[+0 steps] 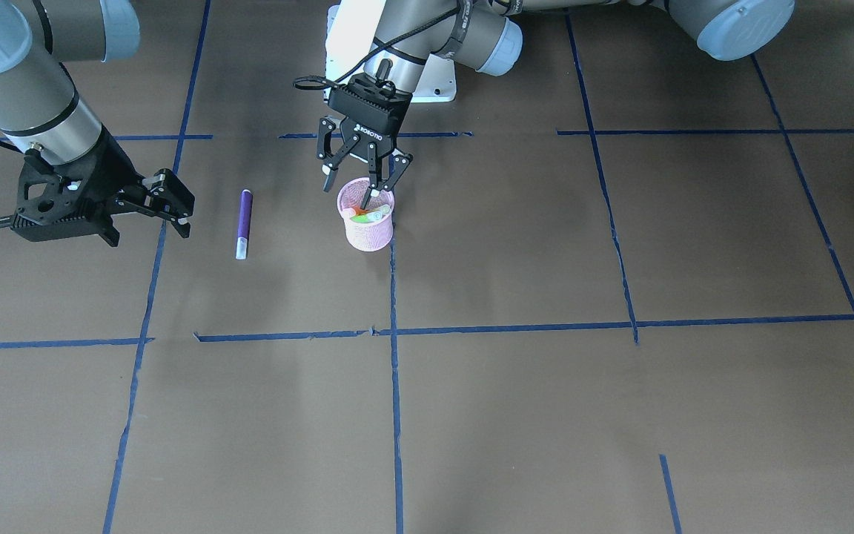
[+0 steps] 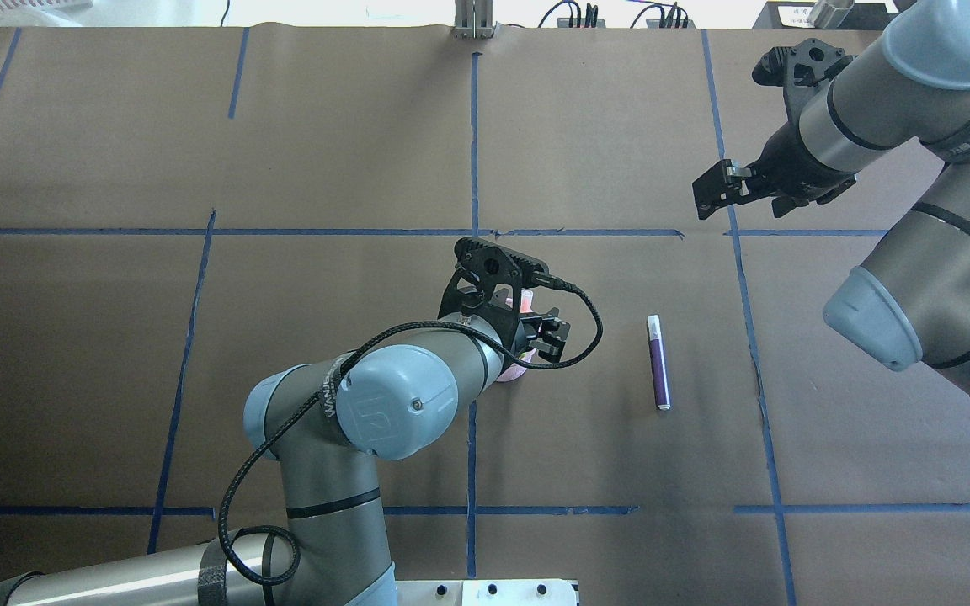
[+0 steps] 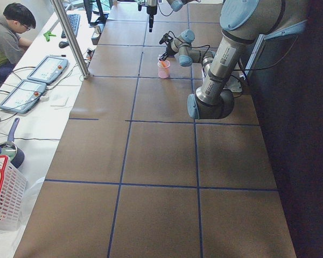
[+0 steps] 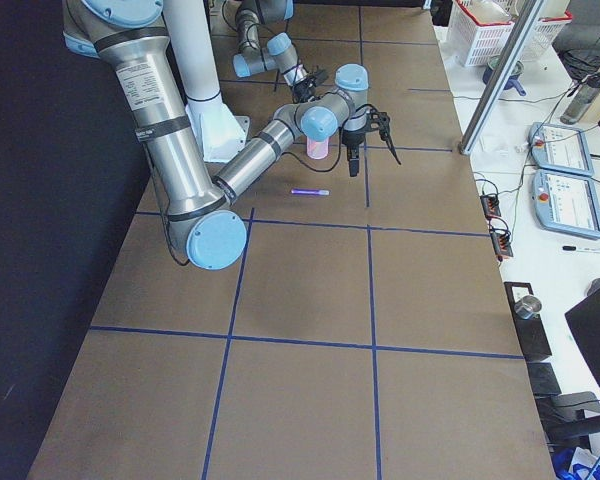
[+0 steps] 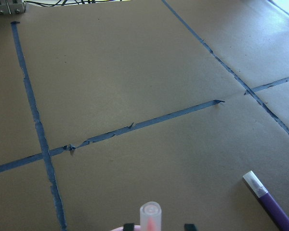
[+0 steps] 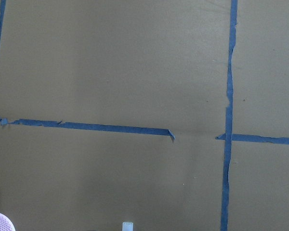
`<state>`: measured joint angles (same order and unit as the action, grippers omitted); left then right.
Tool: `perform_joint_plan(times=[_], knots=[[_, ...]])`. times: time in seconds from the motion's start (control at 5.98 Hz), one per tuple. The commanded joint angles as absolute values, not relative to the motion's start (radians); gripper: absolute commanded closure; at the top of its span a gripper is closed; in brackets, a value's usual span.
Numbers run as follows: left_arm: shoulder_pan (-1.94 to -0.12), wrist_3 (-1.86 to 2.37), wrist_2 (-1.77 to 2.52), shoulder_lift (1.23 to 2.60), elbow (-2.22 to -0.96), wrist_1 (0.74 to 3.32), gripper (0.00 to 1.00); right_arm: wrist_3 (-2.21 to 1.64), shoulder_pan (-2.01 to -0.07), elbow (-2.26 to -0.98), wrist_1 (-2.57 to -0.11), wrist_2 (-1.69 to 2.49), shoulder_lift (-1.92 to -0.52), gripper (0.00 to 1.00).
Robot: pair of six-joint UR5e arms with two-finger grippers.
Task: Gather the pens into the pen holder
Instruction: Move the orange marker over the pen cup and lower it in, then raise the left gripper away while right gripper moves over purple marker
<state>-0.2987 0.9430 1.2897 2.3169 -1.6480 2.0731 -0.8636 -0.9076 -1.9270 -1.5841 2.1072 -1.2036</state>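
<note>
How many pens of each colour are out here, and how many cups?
Purple pen, lying on the table: 1
Orange pen, in the cup: 1
Green pen, in the cup: 1
Pink cup: 1
Total: 4

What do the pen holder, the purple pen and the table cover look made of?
Pen holder: pink mesh, likely coated metal wire; fine grid texture on its wall. Purple pen: smooth plastic, probably, with a pale translucent cap. Table cover: matte brown paper, apparently; no glare.
</note>
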Motion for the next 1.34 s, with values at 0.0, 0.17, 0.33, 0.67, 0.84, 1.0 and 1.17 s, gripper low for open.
perform_joint_plan(times=[0.0,0.17,0.33,0.67,0.84,1.0,1.17], knots=[[-0.33,0.943,1.384,2.313,-1.689,2.04,0.0,-0.862,-0.908,-1.925,-1.582,2.108,-1.204,0.0],[-0.391,0.943,1.491,2.309,-1.728,1.934,0.0,-0.862,-0.907,-1.925,-1.583,2.108,-1.204,0.0],[-0.435,0.943,1.576,2.307,-1.782,1.798,0.0,-0.864,-0.907,-1.925,-1.585,2.108,-1.206,0.0],[-0.51,0.942,1.739,2.281,-1.868,1.547,0.0,-0.889,-0.891,-1.925,-1.588,2.105,-1.204,0.0],[-0.565,0.942,1.834,2.22,-1.894,1.496,0.0,-0.903,-0.881,-1.924,-1.588,2.103,-1.204,0.0],[-0.628,0.931,1.952,2.165,-1.898,1.467,0.0,-0.932,-0.862,-1.924,-1.583,2.102,-1.197,0.0],[-0.678,0.93,2.018,2.131,-1.917,1.47,0.0,-0.971,-0.823,-1.915,-1.577,2.092,-1.204,0.0]])
